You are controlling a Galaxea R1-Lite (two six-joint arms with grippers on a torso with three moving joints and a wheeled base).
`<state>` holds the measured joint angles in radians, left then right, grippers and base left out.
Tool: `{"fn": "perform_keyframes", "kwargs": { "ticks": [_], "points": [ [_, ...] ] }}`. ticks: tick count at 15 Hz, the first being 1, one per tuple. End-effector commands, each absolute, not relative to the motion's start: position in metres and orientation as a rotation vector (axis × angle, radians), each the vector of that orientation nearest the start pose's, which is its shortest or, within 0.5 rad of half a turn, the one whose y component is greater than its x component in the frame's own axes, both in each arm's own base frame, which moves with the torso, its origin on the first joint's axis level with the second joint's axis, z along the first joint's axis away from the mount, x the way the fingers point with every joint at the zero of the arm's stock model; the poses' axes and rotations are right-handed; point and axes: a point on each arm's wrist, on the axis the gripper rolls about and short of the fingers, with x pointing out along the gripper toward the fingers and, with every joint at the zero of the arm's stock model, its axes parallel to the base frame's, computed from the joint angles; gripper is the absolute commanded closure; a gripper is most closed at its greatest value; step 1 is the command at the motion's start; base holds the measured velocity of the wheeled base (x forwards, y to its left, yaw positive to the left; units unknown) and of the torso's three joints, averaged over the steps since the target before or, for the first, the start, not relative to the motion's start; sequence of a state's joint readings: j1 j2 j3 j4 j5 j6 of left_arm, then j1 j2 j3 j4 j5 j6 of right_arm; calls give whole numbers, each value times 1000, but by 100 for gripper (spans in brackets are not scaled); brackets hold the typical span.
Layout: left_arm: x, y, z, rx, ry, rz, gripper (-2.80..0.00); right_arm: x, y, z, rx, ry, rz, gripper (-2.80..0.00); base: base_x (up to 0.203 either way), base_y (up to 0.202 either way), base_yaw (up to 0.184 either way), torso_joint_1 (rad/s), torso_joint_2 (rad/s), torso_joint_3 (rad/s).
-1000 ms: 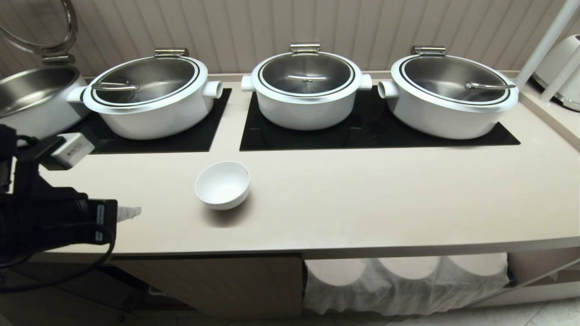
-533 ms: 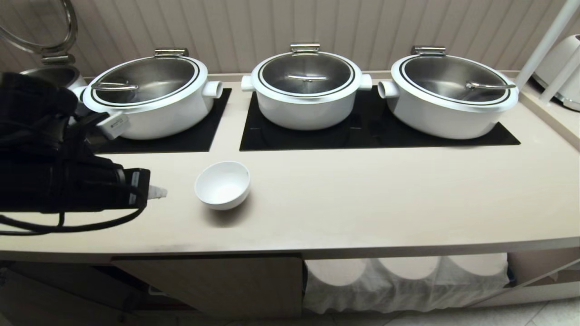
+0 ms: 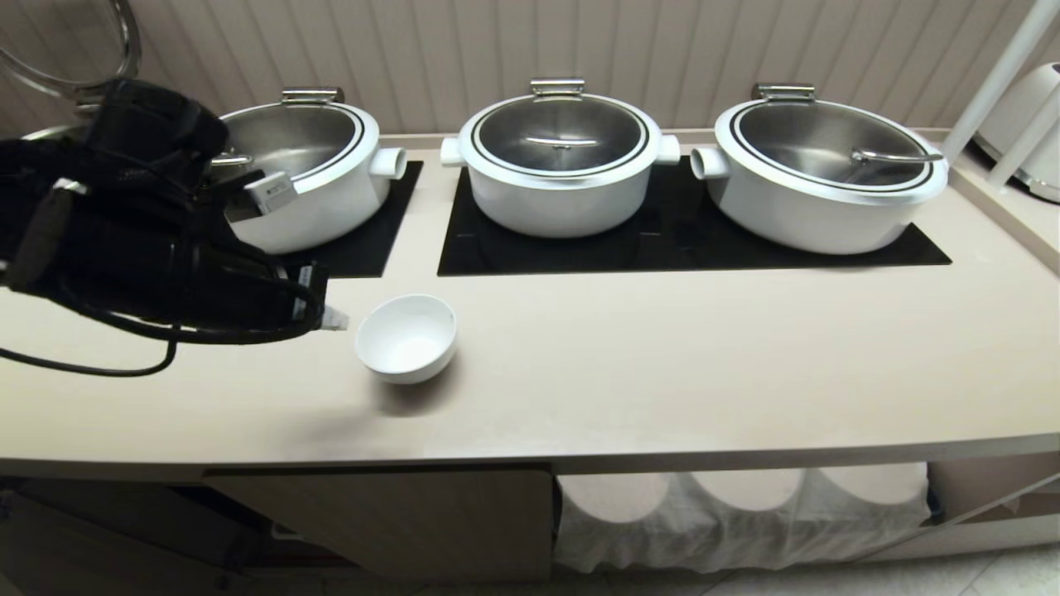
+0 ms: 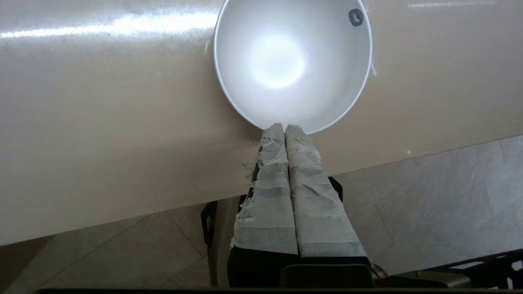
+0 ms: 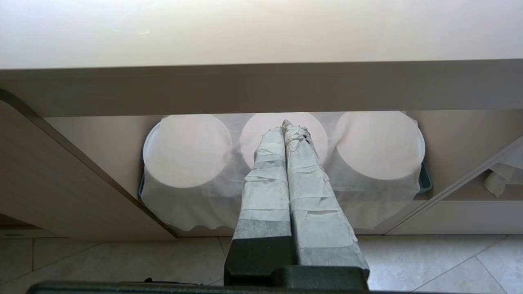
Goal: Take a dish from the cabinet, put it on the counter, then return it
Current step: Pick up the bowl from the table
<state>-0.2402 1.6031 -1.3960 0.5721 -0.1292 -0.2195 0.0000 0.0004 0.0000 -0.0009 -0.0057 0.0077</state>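
White ceramic, upright on the counter (image 3: 662, 364): the dish (image 3: 407, 338) sits in the open strip between the front edge and the black hob plates (image 3: 679, 232), near the left pot (image 3: 290, 174). Set down mouth up, resting on its narrow foot, nothing inside; probably parked here as the halfway stop of the task, with the return to the cabinet (image 3: 389, 521) not yet done.

Left gripper (image 3: 335, 319) level with the dish, just beside its left rim; taped fingers (image 4: 269, 171) pressed together, grasping nothing. From the wrist view, tips right at the near rim, touching or a hair off, cannot tell which. Clenched like this, no way to take the rim; would need to spread first, one finger inside and one outside the wall.

Right gripper (image 5: 291, 124) parked low, below the counter edge, fingers likewise clamped and empty, pointing at cloth-covered stacks (image 5: 282, 151) on an open shelf.

Plenty of bare counter to the right of the dish and in front of it; front edge fairly close, so a sideways nudge could slide it but hardly off. Pots well behind, out of the way. Cabinet door below the dish, angled outward in the right wrist view.
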Motion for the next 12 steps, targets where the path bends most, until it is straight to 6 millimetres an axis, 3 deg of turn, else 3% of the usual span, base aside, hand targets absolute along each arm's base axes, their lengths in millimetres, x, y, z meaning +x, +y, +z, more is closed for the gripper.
{"fn": "perform_keyframes", "kwargs": {
  "ticks": [1,11,12],
  "points": [
    [268,-71,263,-159,846,-254,0,-23,0,76,8,-2,-6,0,0,0,0,0,0,0],
    [273,-65,257,-154,876,-206,0,-23,0,76,8,-2,-5,0,0,0,0,0,0,0],
    [273,-65,257,-154,876,-206,-100,-23,0,76,8,-2,-5,0,0,0,0,0,0,0]
  ]
}}
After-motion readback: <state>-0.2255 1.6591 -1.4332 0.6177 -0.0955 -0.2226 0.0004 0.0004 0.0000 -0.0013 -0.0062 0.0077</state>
